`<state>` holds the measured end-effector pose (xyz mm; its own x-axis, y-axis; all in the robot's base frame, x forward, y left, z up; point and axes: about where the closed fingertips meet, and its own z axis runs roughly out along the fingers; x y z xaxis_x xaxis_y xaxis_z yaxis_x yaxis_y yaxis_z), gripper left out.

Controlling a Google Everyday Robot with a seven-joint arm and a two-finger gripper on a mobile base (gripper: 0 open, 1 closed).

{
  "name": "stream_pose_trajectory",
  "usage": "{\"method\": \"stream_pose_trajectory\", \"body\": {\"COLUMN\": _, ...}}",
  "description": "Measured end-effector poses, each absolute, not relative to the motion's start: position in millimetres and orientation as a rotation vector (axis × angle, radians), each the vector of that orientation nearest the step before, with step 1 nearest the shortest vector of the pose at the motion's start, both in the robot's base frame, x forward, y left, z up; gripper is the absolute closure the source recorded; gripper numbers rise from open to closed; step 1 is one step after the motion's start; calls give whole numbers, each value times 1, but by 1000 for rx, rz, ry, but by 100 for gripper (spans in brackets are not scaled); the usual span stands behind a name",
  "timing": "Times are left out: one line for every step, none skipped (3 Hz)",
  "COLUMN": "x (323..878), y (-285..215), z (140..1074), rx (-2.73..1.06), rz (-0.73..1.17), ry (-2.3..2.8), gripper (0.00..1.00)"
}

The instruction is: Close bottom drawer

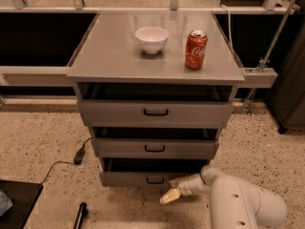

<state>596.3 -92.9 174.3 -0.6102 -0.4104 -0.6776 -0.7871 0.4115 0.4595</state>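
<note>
The grey metal cabinet has three drawers. The bottom drawer (138,178) stands pulled out a little, with dark space showing above its narrow front and a small black loop handle (155,180). My gripper (173,189) is low by the floor, just right of that handle, at the drawer front. One cream finger points down and left toward the floor, the other lies against the drawer front. My white arm (243,204) reaches in from the lower right.
The top drawer (155,112) and middle drawer (155,148) are also slightly out. A white bowl (151,39) and a red soda can (196,49) stand on the cabinet top. A black cable with a plug (79,155) lies on the floor at left.
</note>
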Motion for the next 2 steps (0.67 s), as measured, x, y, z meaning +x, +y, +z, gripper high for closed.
{"method": "stream_pose_trajectory", "body": {"x": 644, "y": -114, "z": 183, "rx": -938, "rz": 916, "ry": 2252, "gripper": 0}}
{"method": "stream_pose_trajectory", "body": {"x": 644, "y": -114, "z": 183, "rx": -938, "rz": 916, "ry": 2252, "gripper": 0}}
